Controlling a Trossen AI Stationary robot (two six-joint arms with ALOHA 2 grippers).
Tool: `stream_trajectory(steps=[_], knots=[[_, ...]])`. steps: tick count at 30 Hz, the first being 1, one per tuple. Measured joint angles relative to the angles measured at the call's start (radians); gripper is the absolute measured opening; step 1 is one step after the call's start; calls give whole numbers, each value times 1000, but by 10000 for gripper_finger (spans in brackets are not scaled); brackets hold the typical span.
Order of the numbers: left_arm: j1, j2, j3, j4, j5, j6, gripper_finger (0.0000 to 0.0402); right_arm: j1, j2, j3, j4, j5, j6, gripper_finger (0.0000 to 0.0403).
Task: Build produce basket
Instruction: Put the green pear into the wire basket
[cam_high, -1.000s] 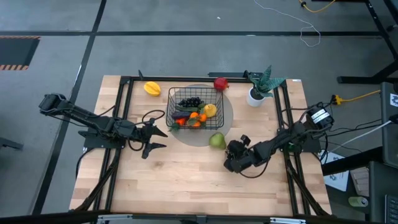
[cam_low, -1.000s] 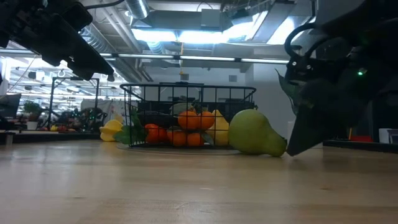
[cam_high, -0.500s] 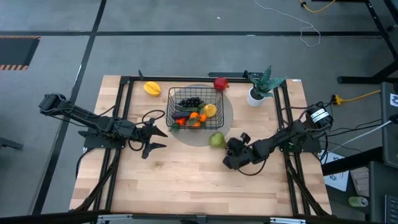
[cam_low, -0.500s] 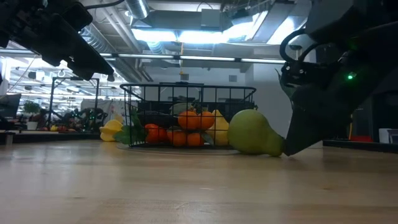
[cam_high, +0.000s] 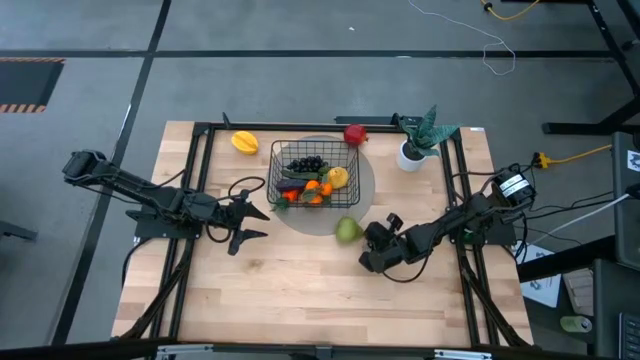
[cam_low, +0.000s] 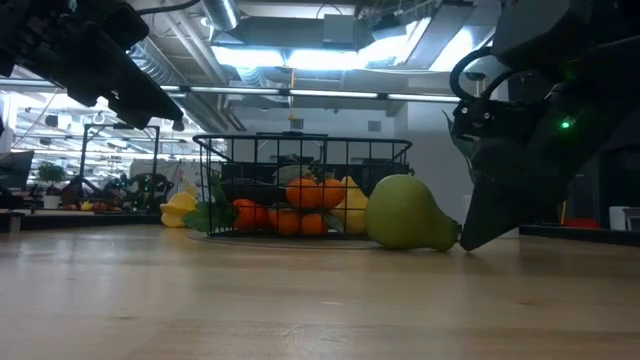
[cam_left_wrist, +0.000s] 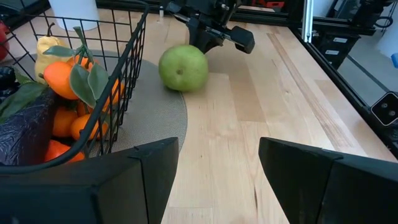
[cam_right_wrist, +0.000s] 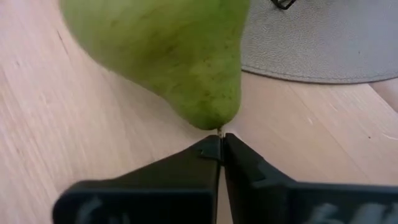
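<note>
1. My right pincer (cam_right_wrist: 219, 148) sits low on the tabletop (cam_high: 300, 290), its fingers pressed together at the very tip of the pear (cam_right_wrist: 168, 56). They seem to pinch only the thin stem end, or nothing; I cannot tell whether I truly hold it.
2. The step in hand, as I judge it, is picking up the pear, which lies just outside the basket (cam_high: 313, 172) on the edge of the grey mat (cam_high: 365, 185).
3. Next I should test the hold with a small lift; if the pear stays down, I must open wide and take it around the body before carrying it over the basket rim.
4. A second ago this pincer stood half open; it has since shut, and the pear has barely moved.
5. Farther off, my left pincer (cam_high: 244, 214) waits half open beside the basket, unchanged.
6. Beyond the basket lie a yellow fruit (cam_high: 244, 142) and a red fruit (cam_high: 354, 134), untouched.
</note>
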Motion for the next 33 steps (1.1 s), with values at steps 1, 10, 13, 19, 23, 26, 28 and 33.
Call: stream_trajectory(steps=[1,10,13,19,23,26,28,33], knots=[[0,0,0,0,0,0,213,0,0,0,1,-1,0,4],[0,0,0,0,0,0,213,36,0,65,14,37,-48,1],[0,0,0,0,0,0,213,53,0,135,9,43,-124,1],[0,0,0,0,0,0,213,60,0,308,-31,147,-357,0],[0,0,0,0,0,0,213,28,0,438,-136,207,-496,0],[0,0,0,0,0,0,213,-23,0,538,-211,300,-607,0],[0,0,0,0,0,0,213,-68,0,597,-259,320,-664,0],[0,0,0,0,0,0,213,-201,-1,679,-279,247,-738,3]])
